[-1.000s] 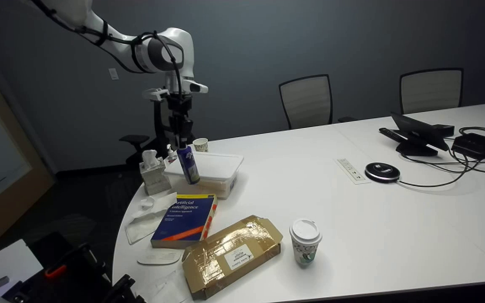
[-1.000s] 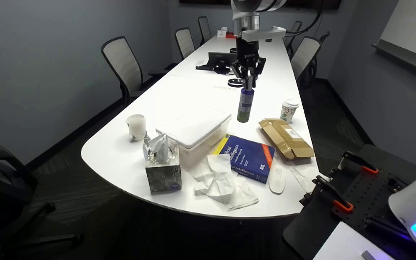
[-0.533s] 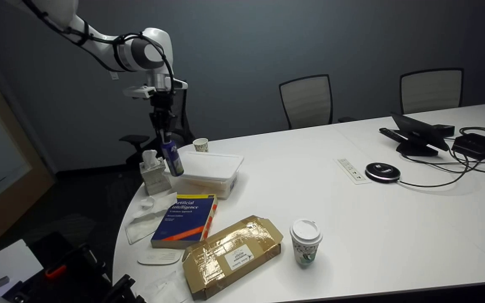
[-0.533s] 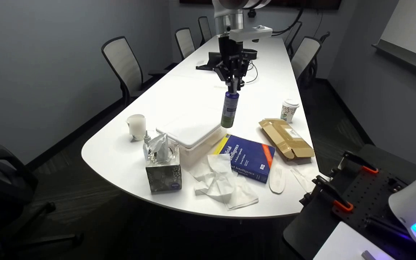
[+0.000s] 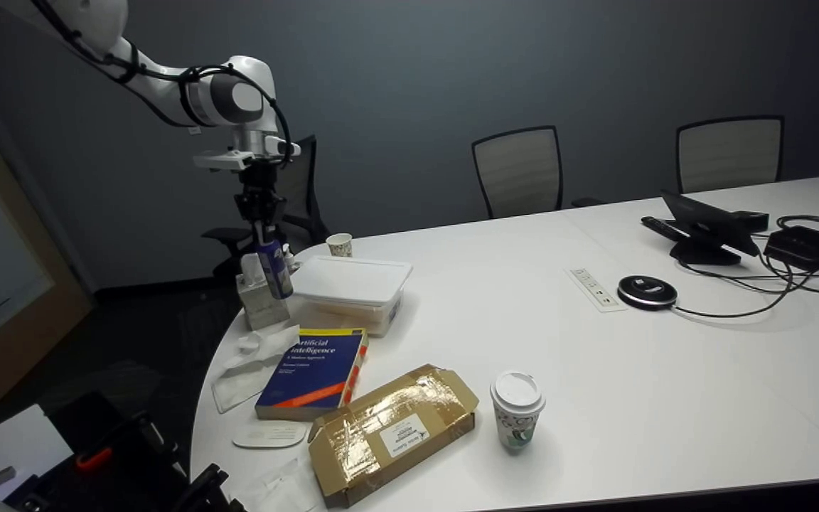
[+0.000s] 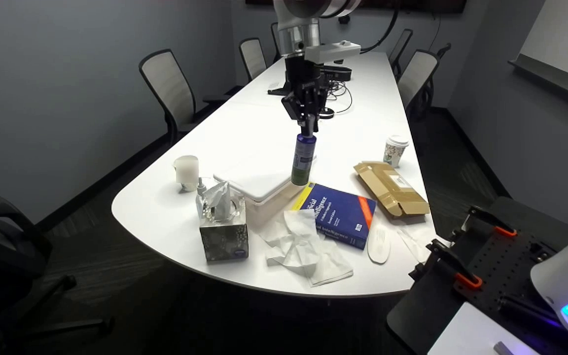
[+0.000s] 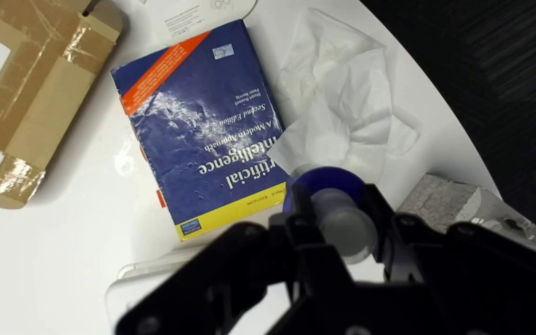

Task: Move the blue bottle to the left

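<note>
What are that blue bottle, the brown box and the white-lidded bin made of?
The blue bottle looks like smooth plastic, going by its pale, rounded top, though painted metal is possible. The brown box seems matte cardboard: folded flaps, shiny tape. The bin is probably plastic: smooth opaque lid, translucent walls.

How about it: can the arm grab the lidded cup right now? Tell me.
Probably not: the end effector is closed on the blue bottle, so it would likely need to release that before gripping the lidded cup.

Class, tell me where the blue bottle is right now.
In an exterior view, the blue bottle hangs in the gripper near the picture's middle, seen against the right end of the lidded box.
</note>
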Tool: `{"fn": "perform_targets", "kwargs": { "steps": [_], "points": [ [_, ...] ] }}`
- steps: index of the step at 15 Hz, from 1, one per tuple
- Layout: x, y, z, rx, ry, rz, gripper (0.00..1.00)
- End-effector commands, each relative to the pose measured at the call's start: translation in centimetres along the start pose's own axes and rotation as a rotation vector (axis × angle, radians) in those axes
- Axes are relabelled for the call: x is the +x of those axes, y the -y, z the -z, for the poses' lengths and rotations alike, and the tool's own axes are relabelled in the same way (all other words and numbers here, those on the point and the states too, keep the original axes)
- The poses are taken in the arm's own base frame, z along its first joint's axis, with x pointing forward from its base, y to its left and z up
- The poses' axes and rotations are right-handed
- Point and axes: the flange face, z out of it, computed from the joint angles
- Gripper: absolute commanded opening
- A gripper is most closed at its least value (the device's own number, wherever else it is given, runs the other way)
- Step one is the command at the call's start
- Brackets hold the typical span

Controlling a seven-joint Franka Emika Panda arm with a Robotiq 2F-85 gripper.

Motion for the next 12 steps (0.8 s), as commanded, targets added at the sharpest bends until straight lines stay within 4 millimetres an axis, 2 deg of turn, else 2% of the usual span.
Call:
{"fn": "perform_targets", "kwargs": {
  "steps": [1, 4, 5, 8, 12],
  "points": [
    [0.1, -0.1, -0.1, 0.0, 0.003, -0.001, 0.3],
    [0.1, -0.4, -0.1, 0.0, 0.003, -0.007, 0.3],
    [0.1, -0.4, -0.1, 0.0, 0.003, -0.007, 0.08],
    [0.3, 1.2, -0.9, -0.022, 0.012, 0.014, 0.08],
    [0.0, 4.8, -2.2, -0.045, 0.024, 0.057, 0.08]
  ]
}}
